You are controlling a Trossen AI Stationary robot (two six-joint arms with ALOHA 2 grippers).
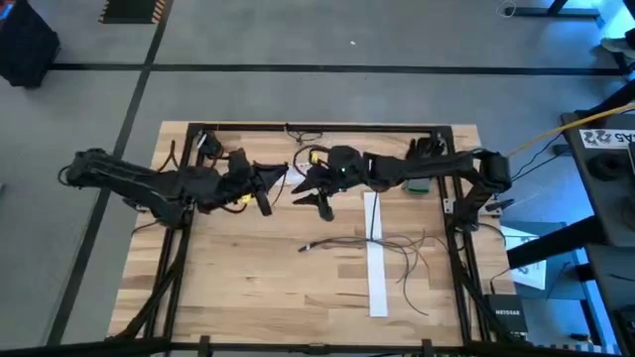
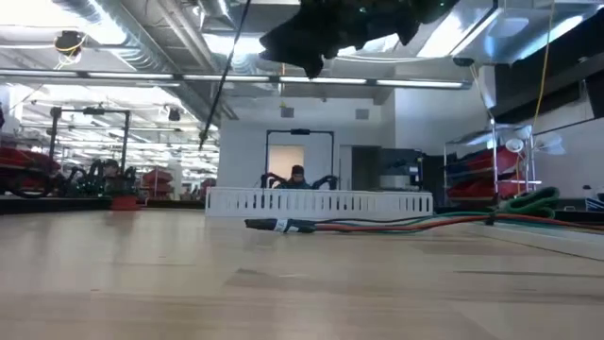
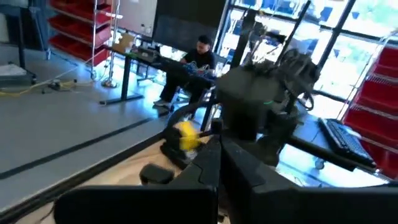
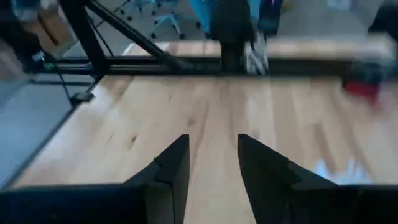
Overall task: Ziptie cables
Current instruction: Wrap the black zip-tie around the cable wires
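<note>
The cables (image 1: pixel 407 256) lie loose on the wooden table right of centre. Their dark bundled end (image 2: pixel 269 225) points toward the table's left. Both arms hover above the table's far half, clear of the cables. My left gripper (image 1: pixel 266 193) has its fingers together (image 3: pixel 219 155) with nothing visible between them. My right gripper (image 1: pixel 319 198) faces it at close range, open (image 4: pixel 212 155) over bare wood. A thin dark strip (image 2: pixel 225 76) slants down from the top of the low view, and its upper end is out of frame.
A long white strip (image 1: pixel 376 268) lies under the cables, running from the table's middle toward its near edge. A black frame (image 1: pixel 317 129) borders the table. A green block (image 1: pixel 417 186) sits under the right arm. A person sits at a desk in the room beyond.
</note>
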